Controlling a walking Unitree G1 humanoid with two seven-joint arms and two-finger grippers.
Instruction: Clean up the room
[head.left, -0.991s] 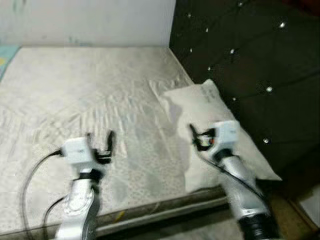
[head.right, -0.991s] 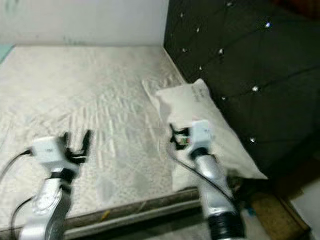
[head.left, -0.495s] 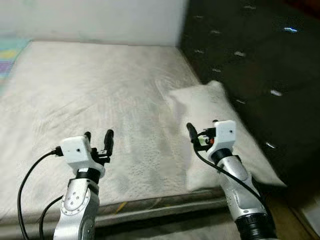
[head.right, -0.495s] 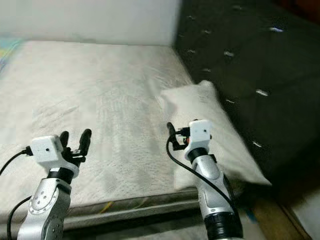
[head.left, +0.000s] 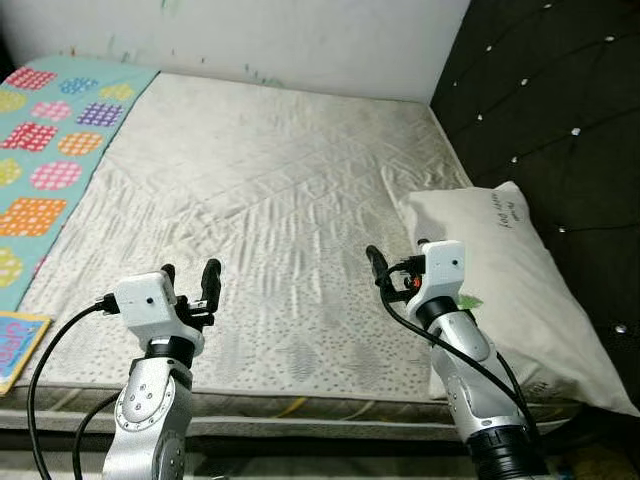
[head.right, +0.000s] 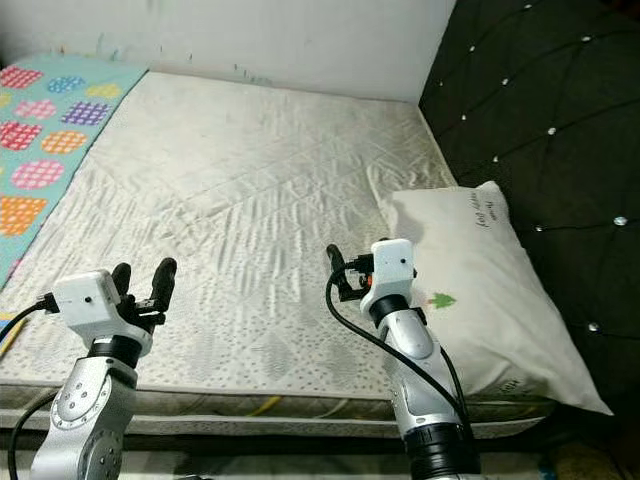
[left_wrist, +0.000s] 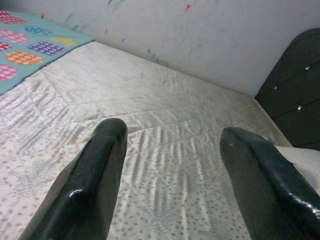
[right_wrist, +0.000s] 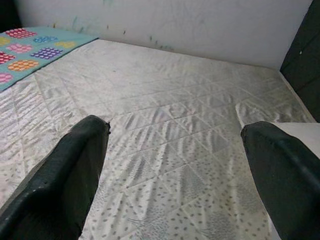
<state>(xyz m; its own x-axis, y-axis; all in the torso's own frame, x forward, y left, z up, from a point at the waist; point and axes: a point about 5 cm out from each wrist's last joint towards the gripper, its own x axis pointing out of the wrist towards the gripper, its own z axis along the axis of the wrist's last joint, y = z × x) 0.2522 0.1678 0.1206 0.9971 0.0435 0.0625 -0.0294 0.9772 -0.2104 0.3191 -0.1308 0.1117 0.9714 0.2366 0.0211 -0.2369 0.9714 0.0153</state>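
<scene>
A bare mattress (head.left: 270, 180) in a white quilted cover lies before me. A white pillow (head.left: 510, 270) rests at its right side against the black tufted headboard (head.left: 560, 100). A teal blanket (head.left: 50, 150) with coloured squares covers the left part. My left gripper (head.left: 190, 275) is open above the mattress's near edge, holding nothing. My right gripper (head.left: 397, 258) is open as well, just left of the pillow's near end and apart from it. Both wrist views look across the sheet between spread fingers (left_wrist: 95, 180) (right_wrist: 65, 175).
A white wall (head.left: 300, 40) runs along the far side of the bed. A flat patterned piece (head.left: 15, 340) lies at the near left corner. A yellow (head.left: 290, 405) mark is on the mattress's front side.
The camera has swung left and sharpened, so the blanket has come into view and the headboard sits further right. Both arms hold the same raised pose, fingers still spread.
</scene>
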